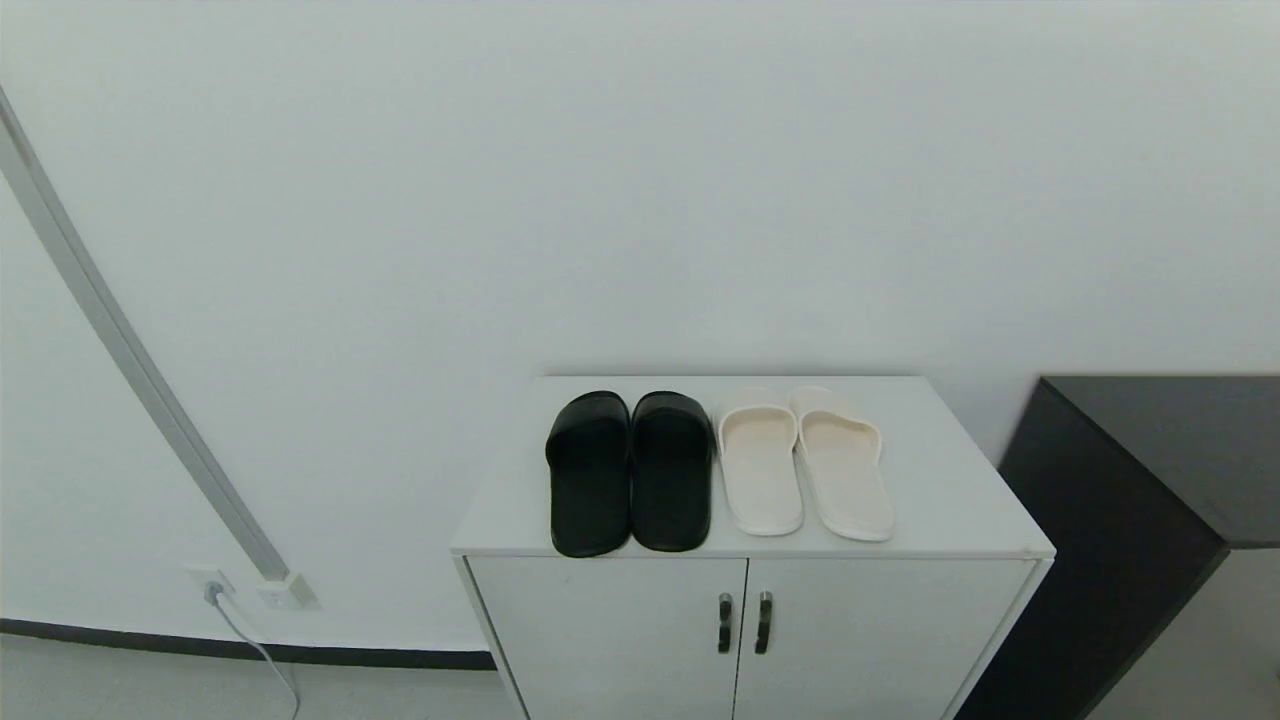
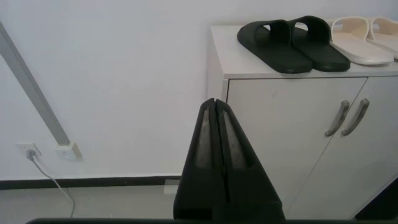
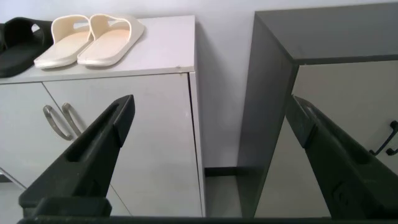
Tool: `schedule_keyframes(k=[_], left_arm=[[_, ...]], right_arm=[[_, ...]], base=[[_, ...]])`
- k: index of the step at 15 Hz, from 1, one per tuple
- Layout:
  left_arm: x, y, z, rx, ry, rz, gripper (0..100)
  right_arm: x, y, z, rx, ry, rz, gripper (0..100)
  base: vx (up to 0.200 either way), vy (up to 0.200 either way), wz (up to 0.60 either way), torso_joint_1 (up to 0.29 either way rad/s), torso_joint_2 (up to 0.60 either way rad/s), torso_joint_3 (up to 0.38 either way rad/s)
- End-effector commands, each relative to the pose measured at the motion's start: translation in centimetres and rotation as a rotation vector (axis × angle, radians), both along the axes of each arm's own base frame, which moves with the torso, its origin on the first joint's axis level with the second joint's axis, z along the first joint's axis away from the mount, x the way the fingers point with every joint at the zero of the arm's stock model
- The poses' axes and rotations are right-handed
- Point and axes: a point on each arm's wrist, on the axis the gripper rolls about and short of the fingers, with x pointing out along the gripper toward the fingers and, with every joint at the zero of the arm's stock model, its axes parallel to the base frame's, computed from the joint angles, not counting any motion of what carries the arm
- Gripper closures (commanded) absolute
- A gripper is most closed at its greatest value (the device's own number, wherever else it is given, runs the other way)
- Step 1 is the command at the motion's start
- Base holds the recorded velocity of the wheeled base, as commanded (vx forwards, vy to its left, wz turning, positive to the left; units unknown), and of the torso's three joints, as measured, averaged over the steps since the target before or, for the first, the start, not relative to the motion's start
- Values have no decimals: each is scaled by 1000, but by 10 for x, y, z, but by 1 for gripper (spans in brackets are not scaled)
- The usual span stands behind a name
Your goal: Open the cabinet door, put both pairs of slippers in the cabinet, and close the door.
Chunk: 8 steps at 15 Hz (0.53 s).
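1. Head view: a pair of black rubber slippers (image 1: 630,470) and a pair of cream rubber slippers (image 1: 805,465) were seen side by side on top of the white two-door cabinet (image 1: 960,480), whose doors were shut.
2. Left wrist view: the left gripper (image 2: 215,109) was held closed, empty, apart from the cabinet.
3. Right wrist view: the right gripper (image 3: 209,102) was held wide open, empty, apart from the cabinet.

The left gripper (image 2: 215,102) is matte black, its two fingers (image 2: 198,177) tapering to a narrow tip, each with a grey inset panel (image 2: 204,144). The right gripper (image 3: 210,102) has long, black, wedge-shaped fingers (image 3: 93,152).
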Motion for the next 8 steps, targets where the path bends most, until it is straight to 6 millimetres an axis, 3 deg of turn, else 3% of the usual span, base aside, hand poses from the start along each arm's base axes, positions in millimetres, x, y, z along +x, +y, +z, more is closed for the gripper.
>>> schedule_keyframes(k=[1,8], left_arm=[[0,0,0,0,1,-1,100],[0,0,0,-6,3,2,100]], right_arm=[[0,0,0,-1,0,3,0],[0,0,1,-8,-4,-20,0]], base=[[0,0,0,0,0,0],[0,0,0,0,0,0]])
